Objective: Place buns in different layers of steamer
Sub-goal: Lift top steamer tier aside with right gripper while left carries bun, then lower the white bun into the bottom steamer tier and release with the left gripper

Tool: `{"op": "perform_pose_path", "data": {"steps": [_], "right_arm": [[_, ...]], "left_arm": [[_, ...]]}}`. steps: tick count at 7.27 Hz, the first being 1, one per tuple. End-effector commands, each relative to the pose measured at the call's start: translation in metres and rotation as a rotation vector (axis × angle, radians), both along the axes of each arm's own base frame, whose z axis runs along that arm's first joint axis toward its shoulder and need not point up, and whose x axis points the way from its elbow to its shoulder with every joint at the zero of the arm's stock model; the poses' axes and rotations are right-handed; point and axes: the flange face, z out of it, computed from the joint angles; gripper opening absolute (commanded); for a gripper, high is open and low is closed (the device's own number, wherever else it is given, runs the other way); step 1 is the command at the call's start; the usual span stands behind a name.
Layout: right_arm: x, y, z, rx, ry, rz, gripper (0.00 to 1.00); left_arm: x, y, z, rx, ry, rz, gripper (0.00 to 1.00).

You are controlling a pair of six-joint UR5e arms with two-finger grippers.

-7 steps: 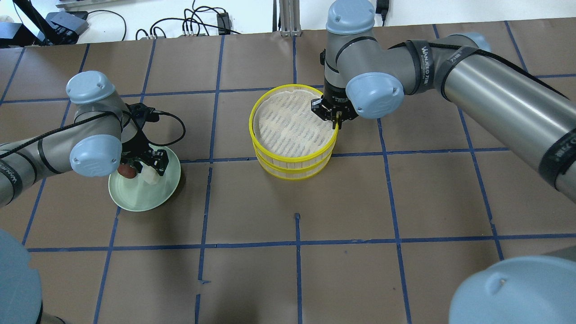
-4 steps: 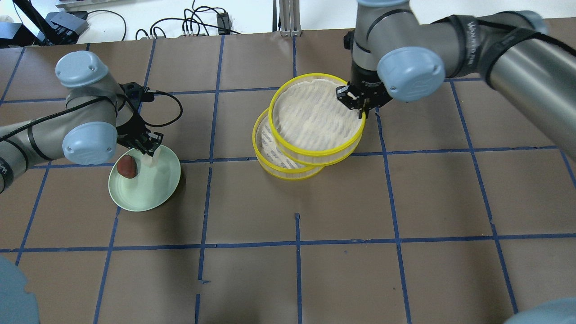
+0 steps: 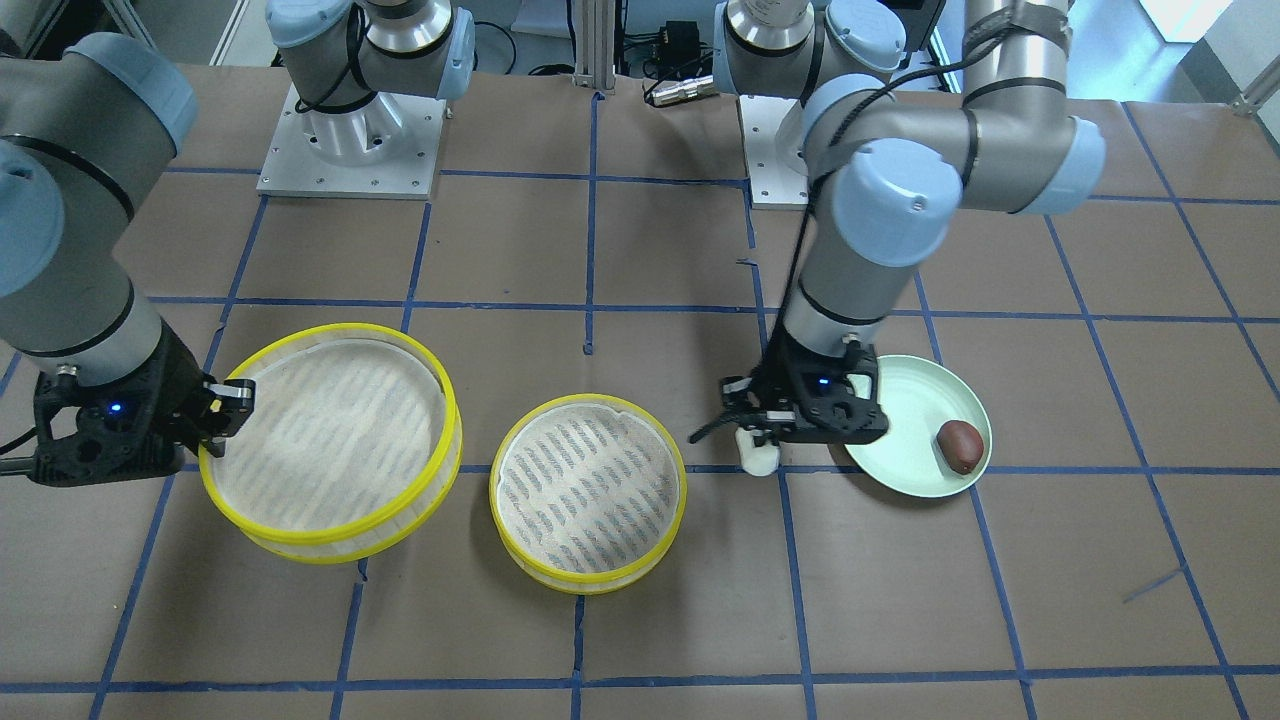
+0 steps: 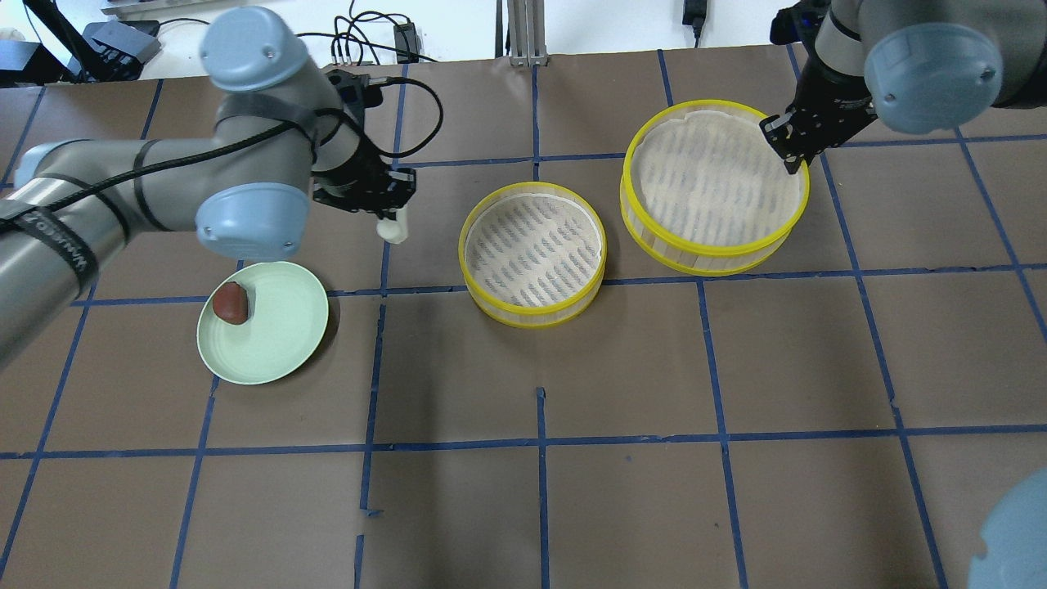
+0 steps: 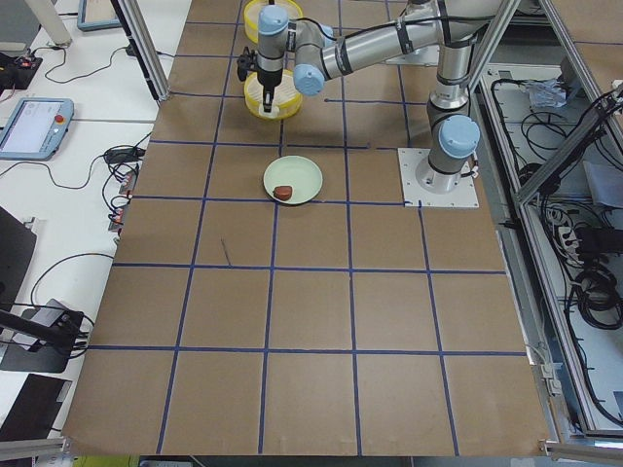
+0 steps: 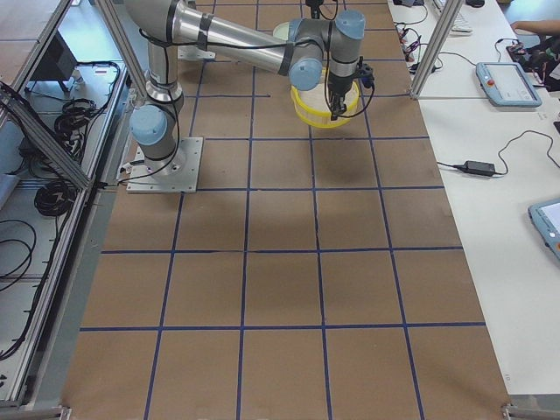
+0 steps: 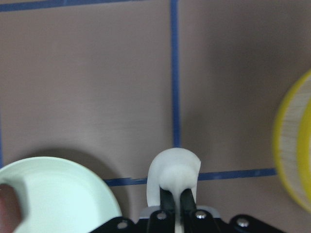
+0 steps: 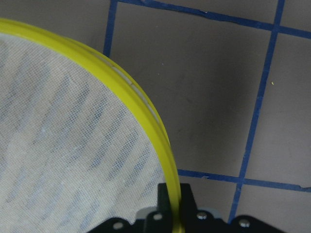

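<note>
The white bun (image 4: pixel 396 230) hangs in the left gripper (image 4: pixel 391 214), just above and left of centre in the overhead view. It is clear of the brown table paper (image 4: pixel 540 507), between the pale green plate (image 4: pixel 286 343) and the nearer steamer tray (image 4: pixel 532 245). Its long axis runs down along the fingers, rounded end pointing at the table. In the left wrist view the two fingers sit close together, pressed into the bun's upper end. The gripper body hides that end in the other views. The reddish-brown bun (image 4: pixel 231 303) lies on the plate's left side, its oval running roughly top to bottom of the overhead frame. In the left wrist view it is cut off at the lower left corner. The nearer steamer tray sits flat at frame centre with nothing on its woven floor. The second steamer tray (image 4: pixel 714 184) is to the upper right, apart from the first. The right gripper (image 4: pixel 792 159) holds it by the rim, which passes between its nearly closed fingers, one inside the wall and one outside. It looks larger than the resting tray and slightly tilted in the front-facing view, so it appears raised. The right wrist view shows only an arc of its rim and floor. In both side views the trays and grippers are too small to judge.
</note>
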Motion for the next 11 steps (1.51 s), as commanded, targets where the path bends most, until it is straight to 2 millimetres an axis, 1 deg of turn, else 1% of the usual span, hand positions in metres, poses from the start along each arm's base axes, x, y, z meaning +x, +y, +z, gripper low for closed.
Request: {"op": "perform_pose_path", "data": {"steps": [1, 2, 3, 4, 5, 6, 7, 8, 9, 10, 11], "right_arm": [[-0.020, 0.003, -0.007, 0.033, 0.042, -0.004, 0.04], [-0.025, 0.008, -0.013, 0.083, 0.091, -0.043, 0.05], [-0.026, 0.010, -0.005, 0.076, 0.099, -0.062, 0.05], [-0.024, 0.011, -0.007, 0.080, 0.087, -0.067, 0.04], [-0.019, 0.013, -0.007, 0.089, 0.076, -0.098, 0.03], [-0.015, 0.012, -0.004, 0.074, 0.046, -0.120, 0.04], [-0.012, 0.012, 0.000, 0.069, 0.043, -0.119, 0.04], [-0.007, 0.010, 0.004, 0.057, 0.040, -0.119, 0.04], [0.009, 0.011, 0.002, 0.057, 0.052, -0.136, 0.04], [0.012, 0.009, -0.002, 0.061, 0.052, -0.131, 0.04], [0.012, 0.009, -0.002, 0.061, 0.053, -0.131, 0.04]], "left_arm": [[-0.111, 0.013, -0.032, -0.023, 0.106, 0.092, 0.01], [-0.136, 0.010, -0.065, -0.039, 0.129, 0.121, 0.02], [-0.147, 0.012, -0.088, -0.019, 0.118, 0.104, 0.76], [-0.148, 0.012, -0.088, -0.025, 0.116, 0.077, 0.99], [-0.147, 0.012, -0.078, -0.045, 0.112, 0.032, 1.00], [-0.138, 0.010, -0.065, -0.091, 0.076, -0.078, 1.00], [-0.102, 0.002, -0.049, -0.110, 0.056, -0.120, 1.00], [-0.073, -0.007, -0.045, -0.083, 0.047, -0.099, 1.00], [-0.072, -0.006, -0.047, -0.078, 0.043, -0.104, 1.00], [-0.074, -0.006, -0.047, -0.072, 0.054, -0.087, 1.00], [-0.086, -0.001, -0.052, -0.056, 0.066, -0.059, 1.00]]}}
